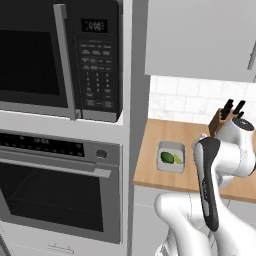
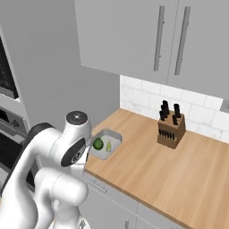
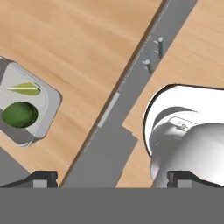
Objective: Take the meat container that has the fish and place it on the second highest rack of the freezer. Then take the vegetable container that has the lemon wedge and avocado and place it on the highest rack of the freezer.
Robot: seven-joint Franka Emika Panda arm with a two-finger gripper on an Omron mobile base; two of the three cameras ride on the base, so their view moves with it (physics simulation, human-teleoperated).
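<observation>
A pale grey tray [image 1: 171,157] with rounded corners and a shallow rim sits on the wood-grain counter [image 2: 179,165], near its left edge and close to the front edge. Inside lie the avocado [image 1: 166,157], a dark green matte oval, and the lemon wedge [image 1: 176,158], a thin pale yellow sliver just beside it. From the hand camera the tray [image 3: 49,105] lies at the left, with the avocado [image 3: 18,114] and the lemon wedge [image 3: 25,89] apart from each other.

A wooden knife block [image 2: 171,130] with black handles stands near the back edge, by the white tiled wall [image 2: 147,94]. To the left of the counter rises a grey column with a black-glass microwave [image 1: 60,55] over an oven [image 1: 55,190], both with brushed metal bar handles. Flat grey cupboards [image 2: 152,36] with slim vertical handles hang above.

The arm is folded tight over the counter's front edge, its glossy white links with dark joints bent back on themselves. The gripper [image 3: 111,178] looks straight down past the counter's front edge; its two dark tips stand wide apart with nothing between them.
</observation>
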